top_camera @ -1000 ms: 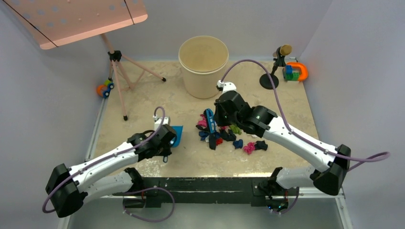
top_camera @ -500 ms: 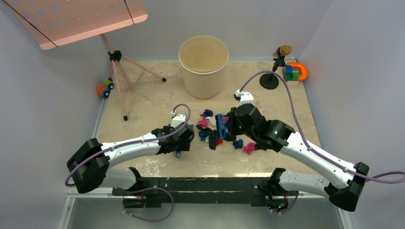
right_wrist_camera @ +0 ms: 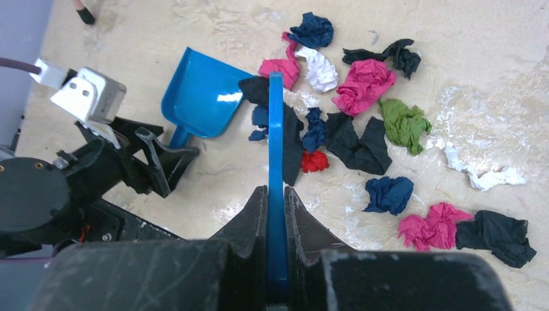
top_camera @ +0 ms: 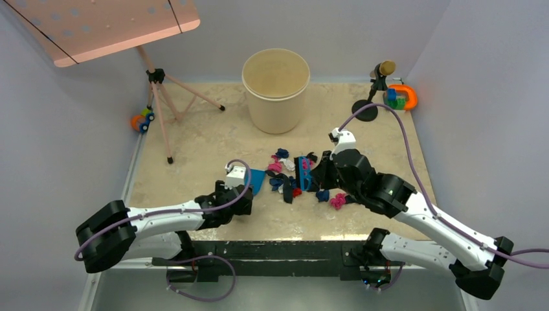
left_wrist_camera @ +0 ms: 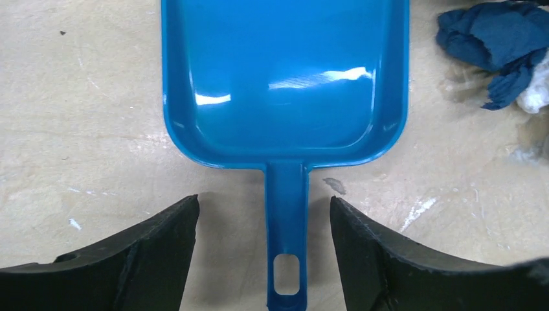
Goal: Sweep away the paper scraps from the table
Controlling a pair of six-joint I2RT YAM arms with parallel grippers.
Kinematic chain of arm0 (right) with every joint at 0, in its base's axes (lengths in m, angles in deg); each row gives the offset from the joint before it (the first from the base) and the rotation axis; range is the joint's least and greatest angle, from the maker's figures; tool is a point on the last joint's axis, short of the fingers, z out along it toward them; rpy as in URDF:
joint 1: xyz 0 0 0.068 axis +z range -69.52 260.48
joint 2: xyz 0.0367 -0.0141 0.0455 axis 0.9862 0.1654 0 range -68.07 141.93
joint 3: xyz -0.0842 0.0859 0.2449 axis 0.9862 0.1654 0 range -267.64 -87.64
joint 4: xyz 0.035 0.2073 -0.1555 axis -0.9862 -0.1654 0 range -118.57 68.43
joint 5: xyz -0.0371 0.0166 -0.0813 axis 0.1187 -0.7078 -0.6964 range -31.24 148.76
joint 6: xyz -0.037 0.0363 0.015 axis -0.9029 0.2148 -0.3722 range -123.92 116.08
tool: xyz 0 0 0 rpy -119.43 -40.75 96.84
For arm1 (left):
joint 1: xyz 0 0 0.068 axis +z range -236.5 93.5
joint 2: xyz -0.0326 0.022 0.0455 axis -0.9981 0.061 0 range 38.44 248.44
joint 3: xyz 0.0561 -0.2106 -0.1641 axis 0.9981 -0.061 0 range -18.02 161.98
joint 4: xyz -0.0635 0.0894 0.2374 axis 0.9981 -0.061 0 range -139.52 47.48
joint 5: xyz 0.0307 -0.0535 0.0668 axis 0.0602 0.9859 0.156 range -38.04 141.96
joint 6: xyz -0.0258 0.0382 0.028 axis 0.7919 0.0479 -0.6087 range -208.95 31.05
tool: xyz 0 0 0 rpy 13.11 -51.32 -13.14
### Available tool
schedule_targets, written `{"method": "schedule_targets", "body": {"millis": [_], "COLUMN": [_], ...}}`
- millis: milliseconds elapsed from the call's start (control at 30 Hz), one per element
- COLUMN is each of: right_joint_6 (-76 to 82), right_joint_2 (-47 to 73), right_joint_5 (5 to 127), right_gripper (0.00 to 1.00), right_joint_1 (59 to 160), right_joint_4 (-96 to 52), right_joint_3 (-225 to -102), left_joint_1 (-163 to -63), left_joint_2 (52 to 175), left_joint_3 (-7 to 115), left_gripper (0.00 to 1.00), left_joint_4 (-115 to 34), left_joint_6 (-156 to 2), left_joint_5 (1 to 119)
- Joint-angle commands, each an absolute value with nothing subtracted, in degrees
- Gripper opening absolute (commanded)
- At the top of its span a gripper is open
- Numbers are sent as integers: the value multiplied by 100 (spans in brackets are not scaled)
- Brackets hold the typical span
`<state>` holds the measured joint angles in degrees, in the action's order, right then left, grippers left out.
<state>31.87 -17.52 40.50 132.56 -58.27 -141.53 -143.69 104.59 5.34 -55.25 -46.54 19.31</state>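
Scraps: paper scraps (right_wrist_camera: 353,139) bunched mid-table (top_camera: 194,136), most lying to the right of the brush, a few to its left.
Pan: dustpan (left_wrist_camera: 285,78) flat, just left of the pile, its mouth towards the back of the table and its handle pointing to the front.
Left arm: left gripper (left_wrist_camera: 263,202) spread wide either side of that handle, not touching it.
Right arm: right gripper (right_wrist_camera: 275,194) clamped on the blue brush (right_wrist_camera: 276,129); the brush's long axis runs away from the wrist, through the pile.
Judgement: the sweep must run leftward into the pan; the right arm is nearer.
Obscured: brush seen edge-on, bristles not made out.
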Motion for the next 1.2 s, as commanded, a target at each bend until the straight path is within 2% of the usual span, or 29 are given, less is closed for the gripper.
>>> {"method": "schedule_targets", "body": {"millis": [0,433,700,900,1167], "right_joint_6": [3131,3143,3093,3103,3106], "right_joint_2": [-1928,-2089,-1973,-1977,-1884], "right_joint_5": [4112,4231,4188,4210,4172], "right_gripper": [0,0,0,0,0], "right_joint_1": [13260,13260,13260,13260,13260], "right_joint_4": [-5584,-5446,-5532,-5516,-5546], "right_joint_3": [-14090,-13960,-14105,-14099,-14123], "left_joint_1": [-14686,-14888,-14890,-14891,-14890], "left_joint_2": [10395,10480,10563,10587,10796], "left_joint_3": [284,26,33,12,103], "left_gripper": [75,54,52,38,36], "left_joint_4": [-4486,-3973,-4153,-4111,-4150], "left_joint_6": [-4765,-4896,-4666,-4741,-4756], "left_joint_5": [1401,1245,1133,1199,1217]}}
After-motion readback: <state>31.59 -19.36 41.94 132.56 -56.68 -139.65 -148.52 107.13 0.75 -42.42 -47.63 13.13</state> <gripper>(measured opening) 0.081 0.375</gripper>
